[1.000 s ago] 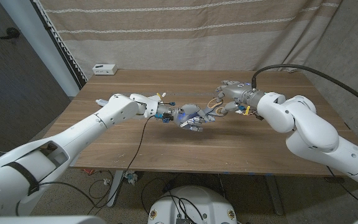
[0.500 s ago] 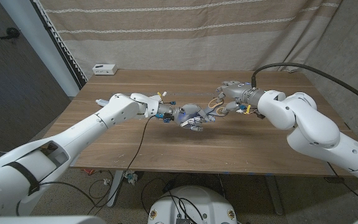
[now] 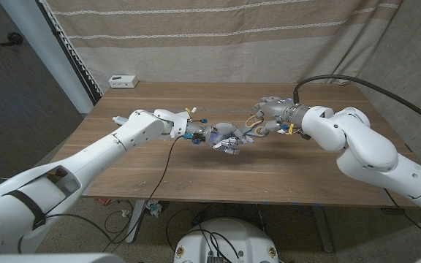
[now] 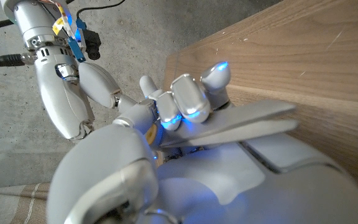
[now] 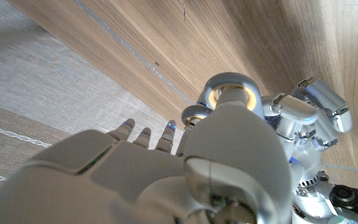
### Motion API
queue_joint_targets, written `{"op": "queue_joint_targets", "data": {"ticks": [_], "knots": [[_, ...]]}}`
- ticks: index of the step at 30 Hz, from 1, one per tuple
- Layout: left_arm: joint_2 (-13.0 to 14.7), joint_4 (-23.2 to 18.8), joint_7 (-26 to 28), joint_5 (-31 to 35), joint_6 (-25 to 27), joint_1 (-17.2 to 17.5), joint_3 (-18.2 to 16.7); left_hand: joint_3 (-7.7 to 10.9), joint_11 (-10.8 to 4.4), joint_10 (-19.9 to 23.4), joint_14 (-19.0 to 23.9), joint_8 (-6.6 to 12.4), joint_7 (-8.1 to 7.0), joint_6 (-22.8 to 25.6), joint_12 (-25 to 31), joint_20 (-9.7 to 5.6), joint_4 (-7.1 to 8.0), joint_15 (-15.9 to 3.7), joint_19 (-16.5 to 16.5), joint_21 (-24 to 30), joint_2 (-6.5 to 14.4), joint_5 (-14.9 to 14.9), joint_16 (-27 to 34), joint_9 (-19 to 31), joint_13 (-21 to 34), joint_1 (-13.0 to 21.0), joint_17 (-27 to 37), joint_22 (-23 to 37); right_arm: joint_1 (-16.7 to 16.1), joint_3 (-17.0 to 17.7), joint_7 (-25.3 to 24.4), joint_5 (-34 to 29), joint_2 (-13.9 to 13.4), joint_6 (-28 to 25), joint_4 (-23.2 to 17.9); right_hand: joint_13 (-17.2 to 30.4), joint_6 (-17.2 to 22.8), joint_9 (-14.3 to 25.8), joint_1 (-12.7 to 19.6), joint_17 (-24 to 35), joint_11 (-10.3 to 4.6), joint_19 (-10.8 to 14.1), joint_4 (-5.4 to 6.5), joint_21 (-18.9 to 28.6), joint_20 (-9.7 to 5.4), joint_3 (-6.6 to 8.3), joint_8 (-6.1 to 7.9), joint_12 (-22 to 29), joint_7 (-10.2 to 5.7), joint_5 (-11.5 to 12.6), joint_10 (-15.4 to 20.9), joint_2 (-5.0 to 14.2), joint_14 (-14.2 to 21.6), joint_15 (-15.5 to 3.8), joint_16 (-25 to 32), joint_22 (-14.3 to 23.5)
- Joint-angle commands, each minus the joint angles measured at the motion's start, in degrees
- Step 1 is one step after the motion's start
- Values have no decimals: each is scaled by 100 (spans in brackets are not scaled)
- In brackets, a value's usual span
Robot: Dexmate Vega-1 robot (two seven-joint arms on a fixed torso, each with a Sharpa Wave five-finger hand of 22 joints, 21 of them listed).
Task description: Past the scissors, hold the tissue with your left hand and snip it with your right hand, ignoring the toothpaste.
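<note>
Meeting mid-table | right hand grips scissors; left hand fingers curled, contents unclear; edges well apart

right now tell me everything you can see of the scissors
The scissors are only partly hidden. They have grey ring handles with yellow-orange inner linings that look like plastic, with the right hand fingers through and around them, held above the wooden table near its middle. The right wrist view shows two rounded loops side by side. The blades point toward the left hand, which meets them; whether they are open or closed cannot be told.
</note>
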Motion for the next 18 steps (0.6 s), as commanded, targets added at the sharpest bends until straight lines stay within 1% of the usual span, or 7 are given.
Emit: {"op": "queue_joint_targets", "data": {"ticks": [1,3,5,9,11,13,18], "knots": [[33,-27,-22,-38,-24,43,-26,-18,0,-1,-18,-10,-10,44,18,-452,-11,0,1,18,-2,-11,-21,1,26,73,6,8,-113,16,-150,-161,39,28,-9,20,456,132,140,9,-30,122,-34,52,20,-75,259,115,45,45,307,-56,45,-205,65,21],[40,-23,-36,-39,-28,45,-25,-19,2,-6,-18,-13,-8,39,17,-451,-10,0,7,25,-3,-11,-13,2,26,73,17,14,-133,30,-173,-162,56,31,-9,22,717,201,159,13,-39,218,-40,76,-58,-100,419,141,104,57,415,-71,146,-212,82,20],[40,-7,-60,-59,-18,47,-28,-20,-1,-4,-21,-12,-6,37,18,-452,-11,1,-11,6,-3,-11,-20,7,26,75,11,-8,-174,58,-251,-137,67,53,-11,23,866,256,169,16,-68,245,-45,76,-74,-119,528,148,131,63,464,-88,177,-221,79,20],[-25,183,-221,-217,132,3,-22,-23,-4,-1,-23,-11,-14,32,18,-451,-9,2,-24,-2,-5,-11,-25,23,25,74,9,-8,-256,97,-391,-157,102,28,-10,29,1117,404,186,26,-98,182,-51,38,-117,-159,769,173,127,79,600,-119,123,-199,45,22],[-7,166,-196,-186,99,15,-28,-24,-2,-5,-8,-5,-14,30,17,-451,-8,2,0,23,-5,-11,-9,36,26,74,27,18,-270,103,-408,-171,111,23,-11,35,1277,549,198,33,-128,224,-56,47,-121,-190,974,226,216,92,796,-146,206,-244,72,23],[-10,197,-234,-205,124,2,-26,-26,-7,4,-41,-20,-23,34,19,-452,-6,3,-15,5,-3,-10,-29,14,26,74,7,-6,-309,120,-488,-176,122,30,-13,45,1417,714,202,39,-154,286,-52,61,-131,-217,1186,280,239,102,989,-157,328,-303,106,23],[4,187,-219,-175,72,13,-43,-31,-7,6,-16,-21,-8,41,19,-451,-6,3,-11,9,-3,-9,-6,17,25,75,31,-12,-337,122,-543,-221,164,13,-19,75,1751,1270,141,62,-197,490,12,97,-142,-300,1834,381,302,116,1367,-144,679,-439,181,25]]}}
